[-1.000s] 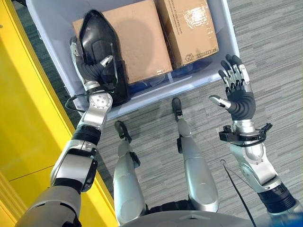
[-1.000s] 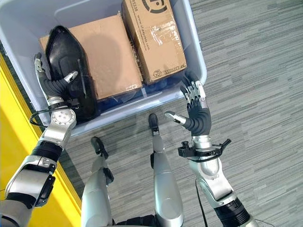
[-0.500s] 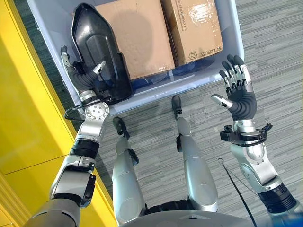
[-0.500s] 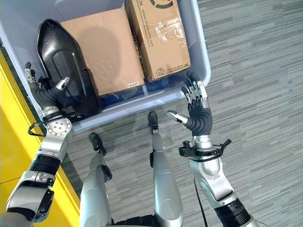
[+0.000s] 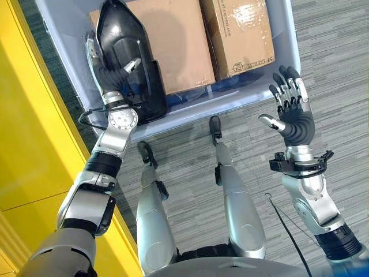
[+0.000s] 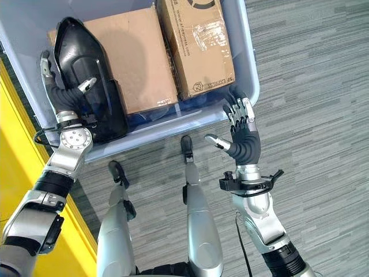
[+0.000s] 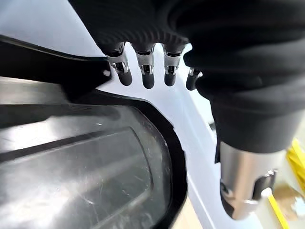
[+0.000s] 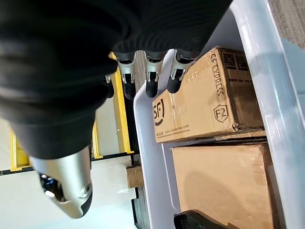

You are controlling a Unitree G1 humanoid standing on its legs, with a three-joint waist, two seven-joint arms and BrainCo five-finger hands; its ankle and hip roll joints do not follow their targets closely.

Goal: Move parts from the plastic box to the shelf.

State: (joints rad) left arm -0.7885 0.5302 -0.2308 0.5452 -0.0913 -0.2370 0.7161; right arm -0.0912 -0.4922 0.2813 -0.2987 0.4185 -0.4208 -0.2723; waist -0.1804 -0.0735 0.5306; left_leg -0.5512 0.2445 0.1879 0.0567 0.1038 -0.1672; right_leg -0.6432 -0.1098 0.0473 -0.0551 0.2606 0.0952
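Observation:
A large black moulded part (image 5: 124,40) stands on edge at the left end of the pale blue plastic box (image 5: 230,104). My left hand (image 5: 110,78) is open against it: the fingers stretch behind its left rim and the thumb presses its front face. In the left wrist view the fingertips (image 7: 147,78) stretch straight past the part's glossy rim (image 7: 86,157). My right hand (image 5: 295,121) hangs open above the floor, palm down, just outside the box's near right corner, holding nothing.
Two cardboard boxes (image 5: 176,40) (image 5: 239,32) lie side by side in the plastic box, right of the black part. A yellow shelf frame (image 5: 29,144) runs along the left. Grey striped carpet (image 5: 334,69) spreads to the right.
My left hand has shifted a little right and farther in with the black part, which now leans closer to the middle cardboard box. The right hand has stayed put.

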